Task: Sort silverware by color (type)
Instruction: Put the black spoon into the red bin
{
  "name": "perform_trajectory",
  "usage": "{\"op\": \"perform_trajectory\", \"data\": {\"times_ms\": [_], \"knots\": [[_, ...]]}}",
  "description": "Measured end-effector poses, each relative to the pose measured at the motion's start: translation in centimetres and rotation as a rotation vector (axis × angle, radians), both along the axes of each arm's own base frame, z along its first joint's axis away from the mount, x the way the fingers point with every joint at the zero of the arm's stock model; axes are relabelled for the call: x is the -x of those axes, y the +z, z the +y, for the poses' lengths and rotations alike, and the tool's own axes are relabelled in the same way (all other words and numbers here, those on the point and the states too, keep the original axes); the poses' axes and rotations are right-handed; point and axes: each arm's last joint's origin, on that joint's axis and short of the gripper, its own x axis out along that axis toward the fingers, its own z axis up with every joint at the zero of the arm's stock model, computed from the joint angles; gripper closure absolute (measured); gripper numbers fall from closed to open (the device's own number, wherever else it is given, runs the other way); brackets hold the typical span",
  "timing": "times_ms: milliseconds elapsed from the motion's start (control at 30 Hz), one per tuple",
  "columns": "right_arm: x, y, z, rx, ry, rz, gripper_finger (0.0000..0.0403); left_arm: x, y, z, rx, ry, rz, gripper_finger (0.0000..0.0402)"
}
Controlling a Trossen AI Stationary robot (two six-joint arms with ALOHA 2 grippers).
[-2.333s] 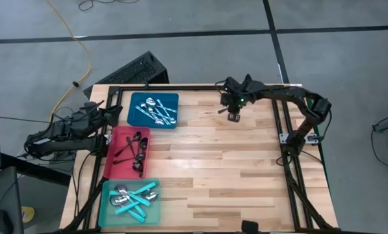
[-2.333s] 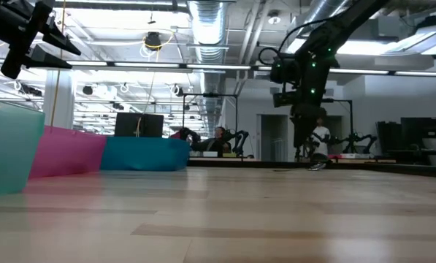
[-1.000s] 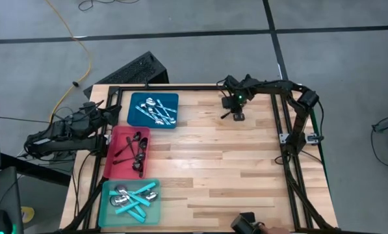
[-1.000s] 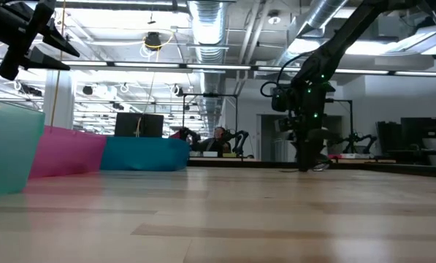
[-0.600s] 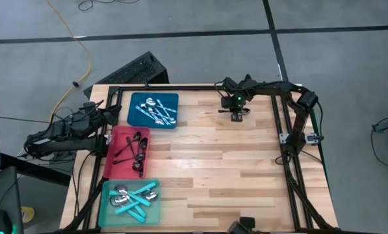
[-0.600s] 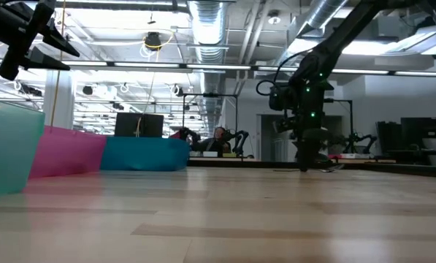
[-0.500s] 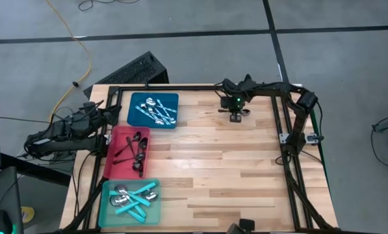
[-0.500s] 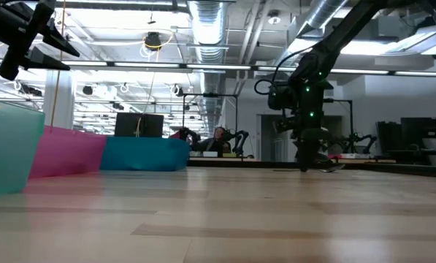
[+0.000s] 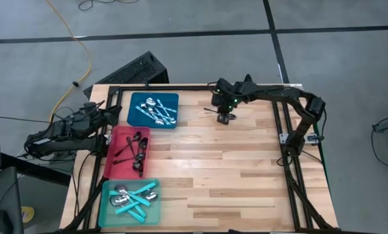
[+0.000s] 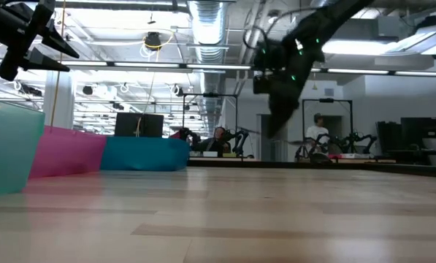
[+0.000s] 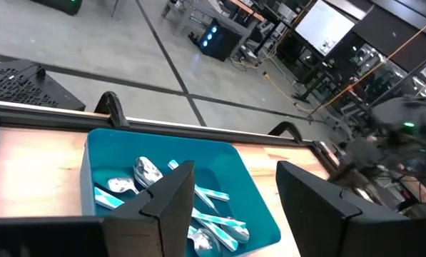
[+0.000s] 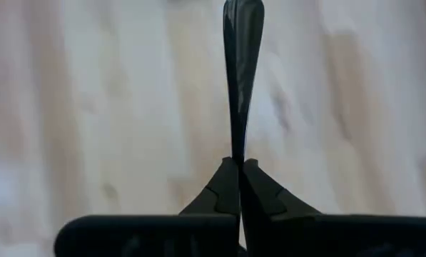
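Your right gripper (image 12: 239, 168), jaws clamped on a dark spoon (image 12: 240, 64) that sticks straight out ahead, hangs over the surface's (image 9: 232, 169) far half, well apart from the red tray (image 9: 113, 153) at the left edge.

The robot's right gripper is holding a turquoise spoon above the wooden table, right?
Not quite. The right gripper is shut on a black spoon, not a turquoise one, above the wooden table; the right wrist view shows it.
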Motion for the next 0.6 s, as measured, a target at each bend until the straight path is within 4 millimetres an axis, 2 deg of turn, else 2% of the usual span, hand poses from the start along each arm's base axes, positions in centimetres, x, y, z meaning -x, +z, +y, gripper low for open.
{"op": "perform_trajectory", "data": {"times_ms": [367,600], "knots": [[-5.4,2.4,6.1,0.009,0.062,-0.331,0.0385,-0.1,-0.1,-0.1,0.018,-0.046,0.001,0.0218],[-7.7,4.1,9.7,0.041,0.045,-0.548,0.0385,-0.1,-0.1,-0.1,0.026,-0.066,0.0,0.0218]]}}
